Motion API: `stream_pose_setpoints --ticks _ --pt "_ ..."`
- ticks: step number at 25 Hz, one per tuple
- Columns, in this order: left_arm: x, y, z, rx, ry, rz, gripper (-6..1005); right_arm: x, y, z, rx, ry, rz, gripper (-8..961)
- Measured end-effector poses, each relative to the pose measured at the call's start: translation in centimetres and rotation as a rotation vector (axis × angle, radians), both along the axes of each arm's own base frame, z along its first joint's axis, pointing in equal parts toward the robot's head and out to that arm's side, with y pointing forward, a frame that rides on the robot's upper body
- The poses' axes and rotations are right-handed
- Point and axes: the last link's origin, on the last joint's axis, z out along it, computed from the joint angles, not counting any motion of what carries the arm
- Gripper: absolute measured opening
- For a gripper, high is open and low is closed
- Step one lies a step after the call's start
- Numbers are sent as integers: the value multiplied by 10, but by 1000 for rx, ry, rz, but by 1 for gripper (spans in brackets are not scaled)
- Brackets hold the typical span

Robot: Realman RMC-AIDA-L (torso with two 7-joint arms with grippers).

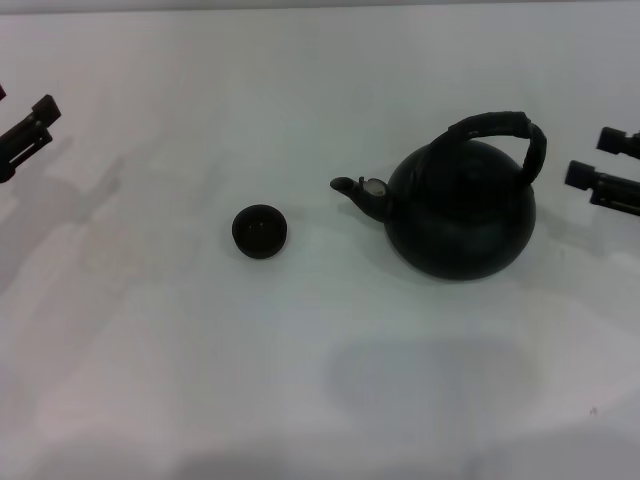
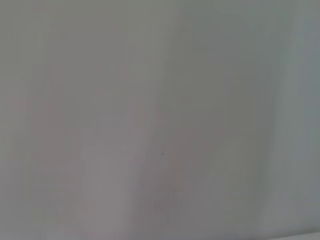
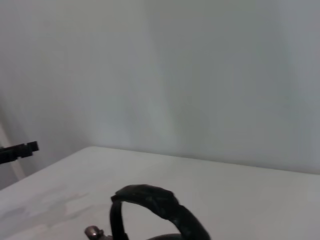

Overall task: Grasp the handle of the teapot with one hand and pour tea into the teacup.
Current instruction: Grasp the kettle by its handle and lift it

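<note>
Matte black and round as a ball, the large teapot (image 1: 462,215) sits on the white tabletop (image 1: 300,380) toward the robot's right, its short spout (image 1: 358,192) with a pale spot aimed at the tiny dark brown, handleless teacup (image 1: 261,231) that stands apart from it nearer the middle. Over the pot arches the thick black bail handle (image 1: 510,132) with its wrapped, ribbed look, leaning a little to the right-hand side. The right gripper (image 1: 600,166) hangs just beside that handle at the table's right edge, its two dark fingers plainly apart and nothing between them; its wrist camera looks over the top of the handle (image 3: 155,202). The left gripper (image 1: 28,132) waits far off at the left edge, well away from both vessels, and its jaws are apart. Nothing is grasped yet, so the reach for the handle looks like the step in hand. From where I stand the trouble is easy to imagine: a heavy globe hung from a bail may swing or rotate in the grip if the fingers close off-centre, the spout may then miss so small a cup, and a low pass could knock the cup over.
</note>
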Motion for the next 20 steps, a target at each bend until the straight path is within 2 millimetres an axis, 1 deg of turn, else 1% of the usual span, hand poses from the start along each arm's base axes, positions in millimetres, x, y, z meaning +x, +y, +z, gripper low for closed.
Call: stream_pose_setpoints --ticks 7,20 --pt "-1 0 0 2 0 4 799 -1 1 -14 -8 8 2 764" --pt "-2 -1 1 4 4 6 800 -6 9 -28 -9 -2 21 761"
